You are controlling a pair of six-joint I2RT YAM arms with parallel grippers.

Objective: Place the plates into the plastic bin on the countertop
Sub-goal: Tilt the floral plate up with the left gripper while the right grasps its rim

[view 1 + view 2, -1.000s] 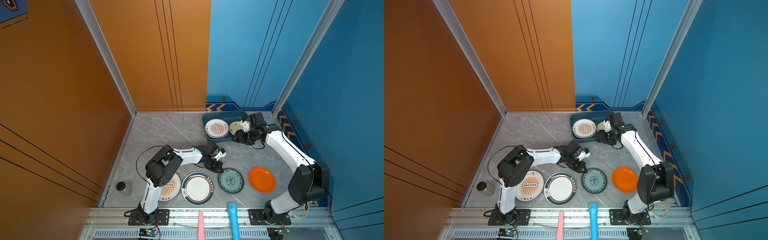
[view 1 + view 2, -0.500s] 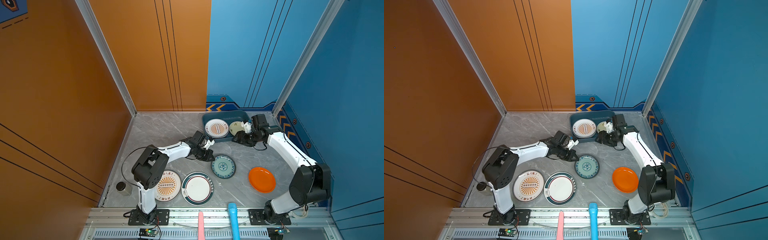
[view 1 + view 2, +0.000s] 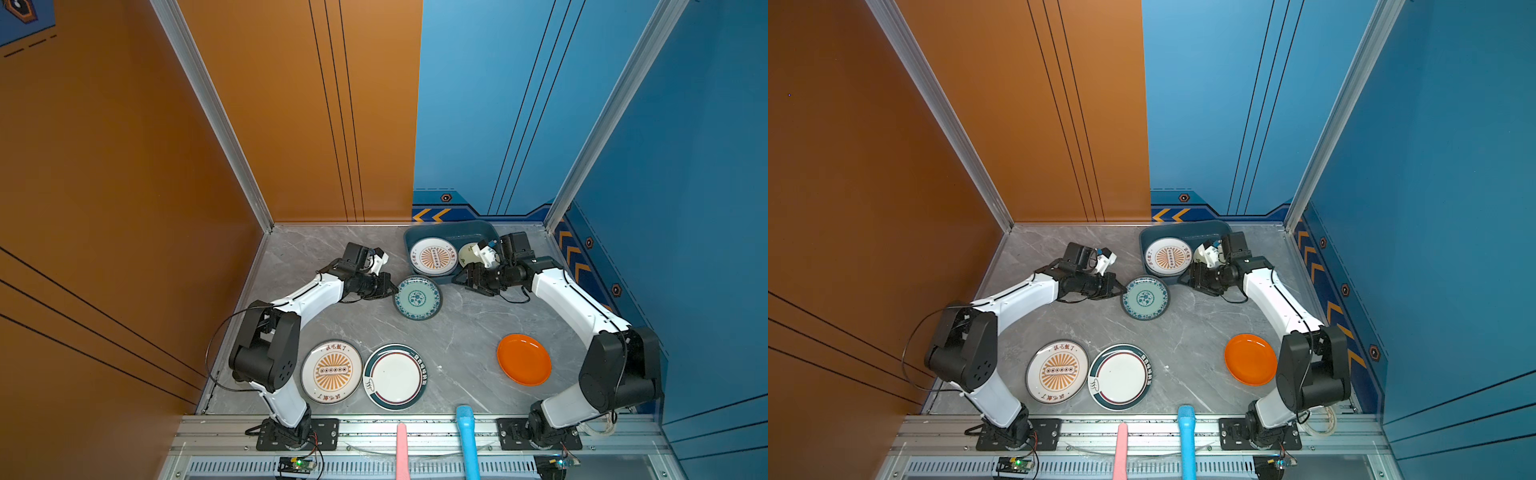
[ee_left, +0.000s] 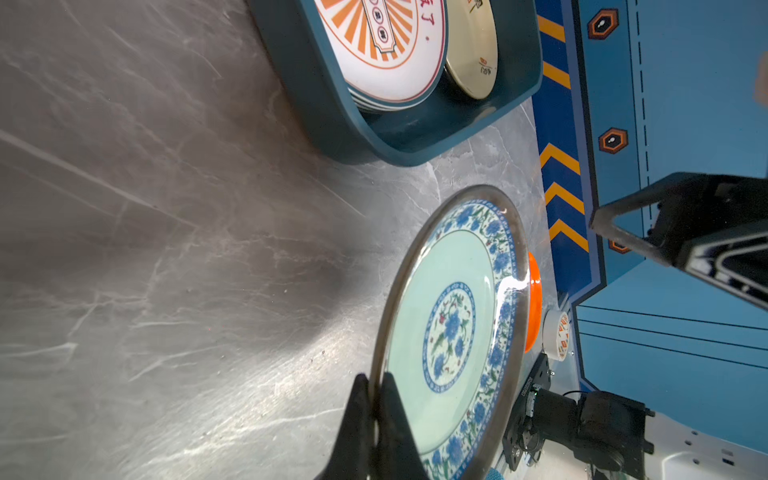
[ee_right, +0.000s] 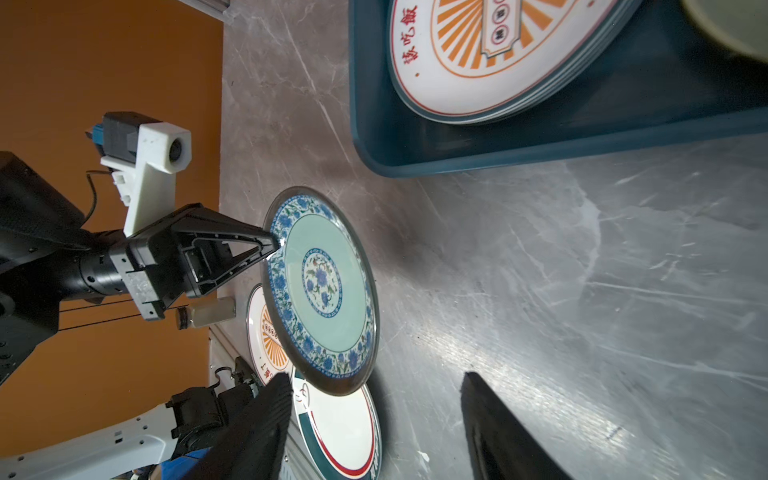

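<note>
My left gripper [image 3: 392,291] [image 4: 376,384] is shut on the rim of the blue patterned plate [image 3: 417,298] [image 5: 322,291]. It holds that plate tilted above the countertop [image 3: 457,332], just in front of the plastic bin [image 3: 451,226] [image 4: 316,108]. In the bin lie a stack topped by a sunburst plate [image 3: 434,257] and a cream plate [image 3: 467,253]. My right gripper [image 3: 462,277] [image 5: 376,376] stands open and empty at the bin's front edge, facing the held plate. On the countertop rest a sunburst plate [image 3: 331,371], a teal-rimmed plate [image 3: 395,377] and an orange plate [image 3: 523,359].
A small jar [image 5: 205,313] stands by the orange wall at the front left. A tape roll [image 4: 557,334] lies near the right arm's base. Pink [image 3: 402,451] and blue [image 3: 467,440] handles stick up at the front rail. Walls close in the back and sides.
My left gripper has carried the blue patterned plate from the front row up toward the bin. My right gripper has stayed at the bin's front edge, and its jaws have spread wider.
</note>
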